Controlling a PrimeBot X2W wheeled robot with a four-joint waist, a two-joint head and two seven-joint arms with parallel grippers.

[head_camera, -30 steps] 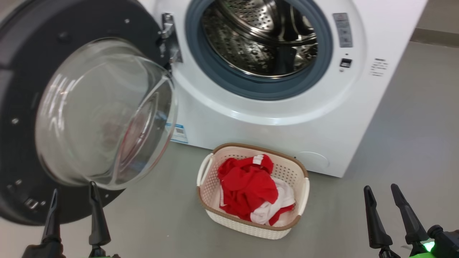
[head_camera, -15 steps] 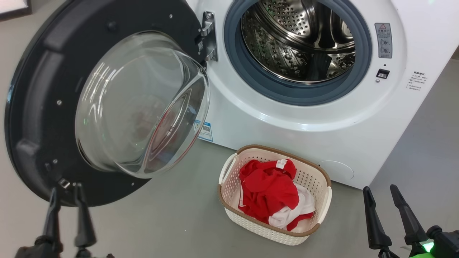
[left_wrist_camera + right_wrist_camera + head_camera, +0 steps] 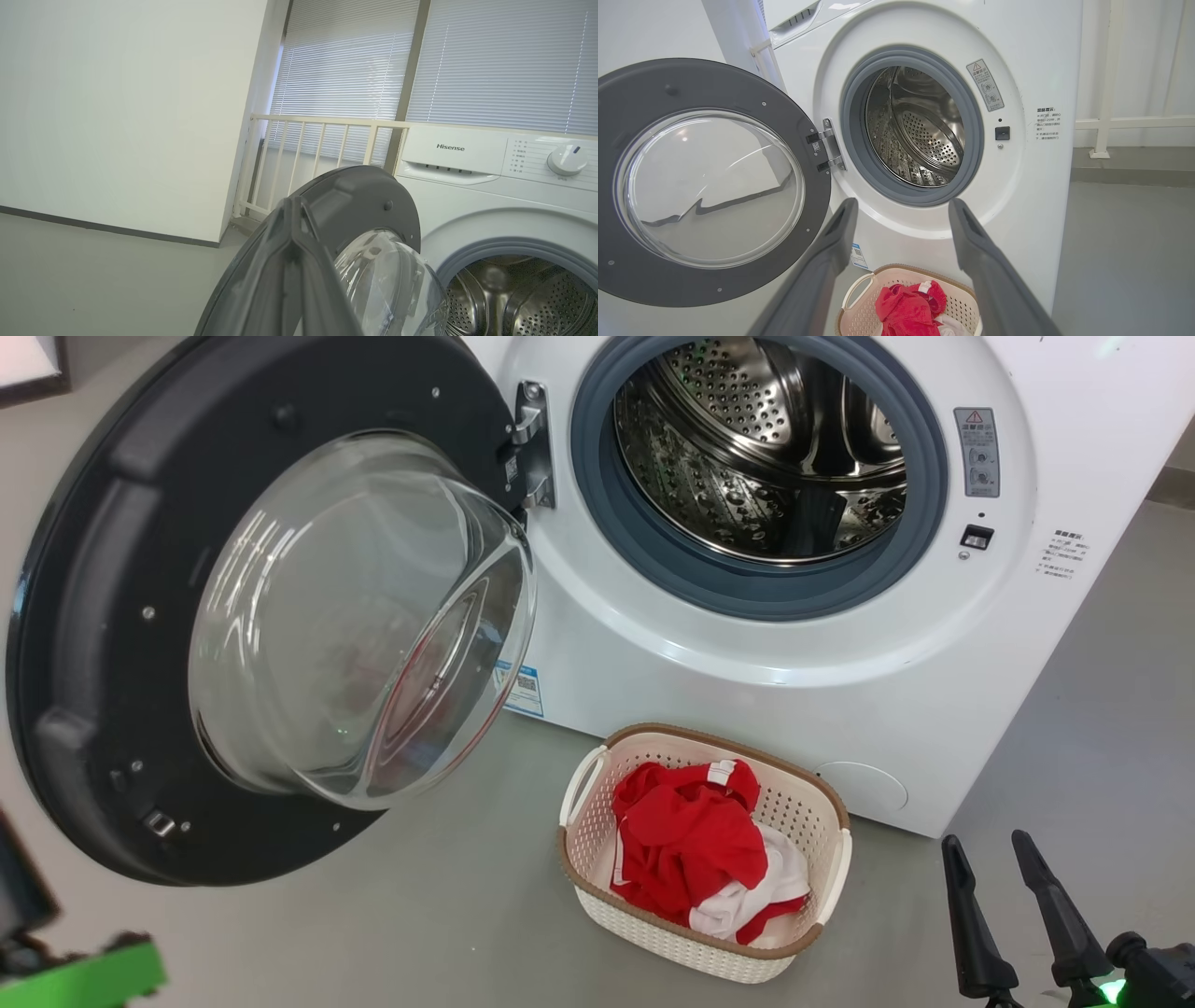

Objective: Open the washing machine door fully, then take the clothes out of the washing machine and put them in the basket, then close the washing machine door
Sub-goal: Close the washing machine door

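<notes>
Washing machine door (image 3: 103, 616) swung wide open to L, glass bowl bulging toward cam. Washing machine (image 3: 747, 691) w/ steel drum (image 3: 738, 467) exposed. Clothes (image 3: 686, 840), red + white, bundled in basket (image 3: 653, 933) on floor (image 3: 420, 915), just in front of machine. L gripper (image 3: 290, 207): fingers pressed together, nothing btwn them, door rim behind. R gripper (image 3: 987, 847): spread wide, empty, low to R of basket.

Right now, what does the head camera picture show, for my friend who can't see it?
A white washing machine stands with its round door swung open to the left and its drum bare. On the floor before it, a basket holds red and white clothes; the right gripper is open at lower right.
</notes>
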